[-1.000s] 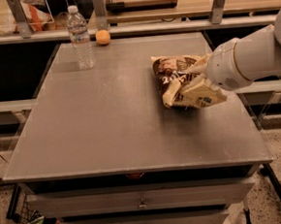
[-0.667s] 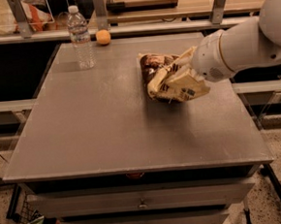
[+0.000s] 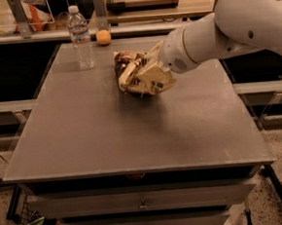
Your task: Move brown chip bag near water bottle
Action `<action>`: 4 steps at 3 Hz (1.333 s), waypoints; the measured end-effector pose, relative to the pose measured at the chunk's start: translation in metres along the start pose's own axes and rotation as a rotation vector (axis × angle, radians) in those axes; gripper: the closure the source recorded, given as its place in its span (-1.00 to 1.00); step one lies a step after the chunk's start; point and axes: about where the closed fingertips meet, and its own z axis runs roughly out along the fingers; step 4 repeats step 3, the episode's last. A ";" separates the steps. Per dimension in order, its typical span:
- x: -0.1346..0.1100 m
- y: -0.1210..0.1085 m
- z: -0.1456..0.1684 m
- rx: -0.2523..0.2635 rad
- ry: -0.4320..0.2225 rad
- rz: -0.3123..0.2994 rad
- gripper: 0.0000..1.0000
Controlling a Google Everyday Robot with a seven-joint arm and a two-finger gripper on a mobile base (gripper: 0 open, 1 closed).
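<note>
Carried leftward, the brown chip bag (image 3: 126, 66), clenched in the gripper (image 3: 140, 78), has the water bottle (image 3: 80, 38) near, left of the jaws; release seems close.

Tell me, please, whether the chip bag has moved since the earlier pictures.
Yes. Held by the gripper over the table's far middle, the chip bag has moved left, closer to the bottle.

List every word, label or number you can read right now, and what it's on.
brown chip bag: white lettering, crumpled where the gripper clamps it over the table's far half; unreadable.
water bottle: pale label band, print too blurred to read.
No text shows on the orange fruit, the table or the robot arm.
Nothing here is legible.
</note>
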 end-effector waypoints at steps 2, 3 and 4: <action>-0.035 -0.014 0.042 -0.014 -0.052 -0.023 1.00; -0.039 -0.014 0.047 -0.018 -0.058 -0.026 0.83; -0.039 -0.014 0.047 -0.018 -0.058 -0.026 0.83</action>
